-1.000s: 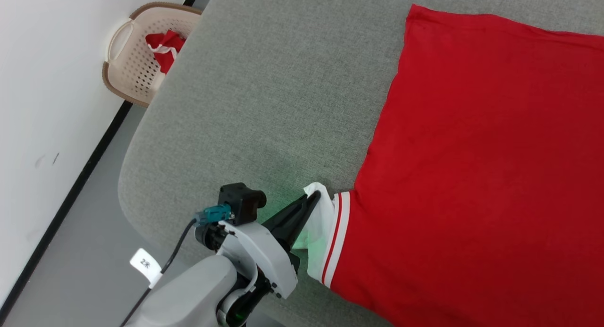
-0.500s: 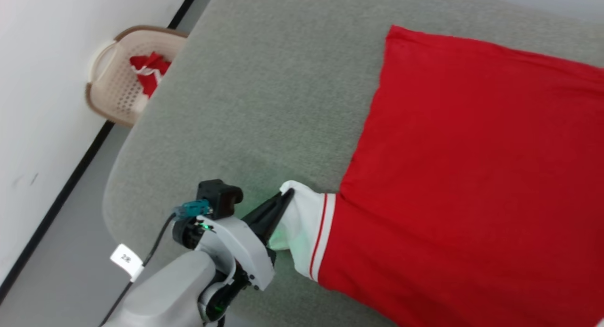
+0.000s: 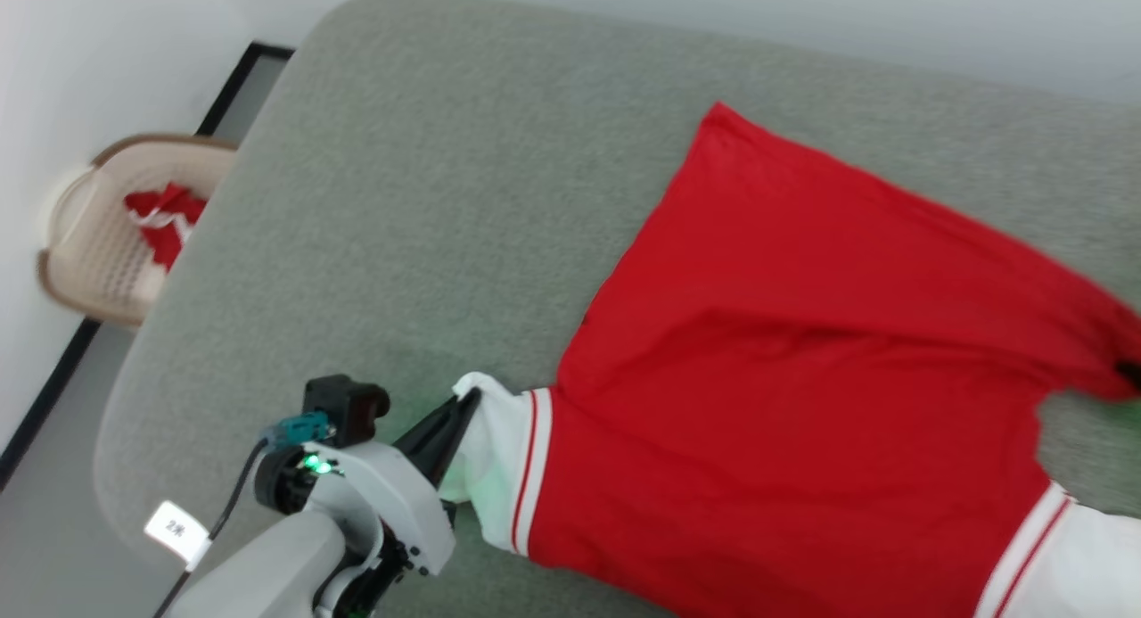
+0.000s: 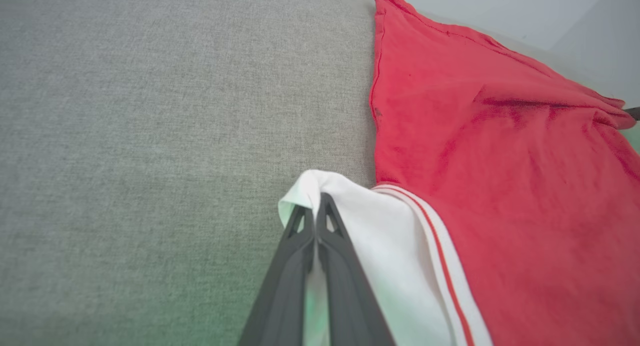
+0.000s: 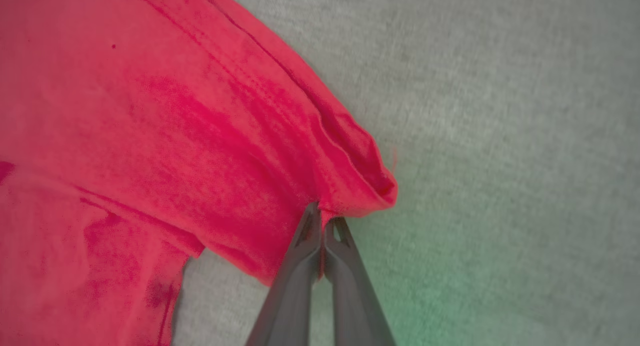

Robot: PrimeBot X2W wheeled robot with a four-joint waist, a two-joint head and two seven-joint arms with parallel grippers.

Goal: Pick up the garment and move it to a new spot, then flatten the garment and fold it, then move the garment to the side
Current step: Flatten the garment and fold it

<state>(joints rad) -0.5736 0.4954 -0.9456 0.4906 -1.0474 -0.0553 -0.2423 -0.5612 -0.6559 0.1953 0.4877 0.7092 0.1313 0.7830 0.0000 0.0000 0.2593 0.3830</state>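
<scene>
Head view, left pincer (image 3: 469, 399) clamping garment (image 3: 802, 404) sleeve, right pincer (image 5: 320, 209) clamping red edge, grey tabletop (image 3: 401, 199) stretching left.

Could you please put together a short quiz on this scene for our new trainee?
1. True or false: the left hand is shut on the white sleeve of the garment.
2. What does the right hand pinch? A) a white sleeve B) a red hem fold C) nothing
3. Fill in: beside the grey surface, red cloth lies in a ___.
Key: 1 true; 2 B; 3 basket.
</scene>
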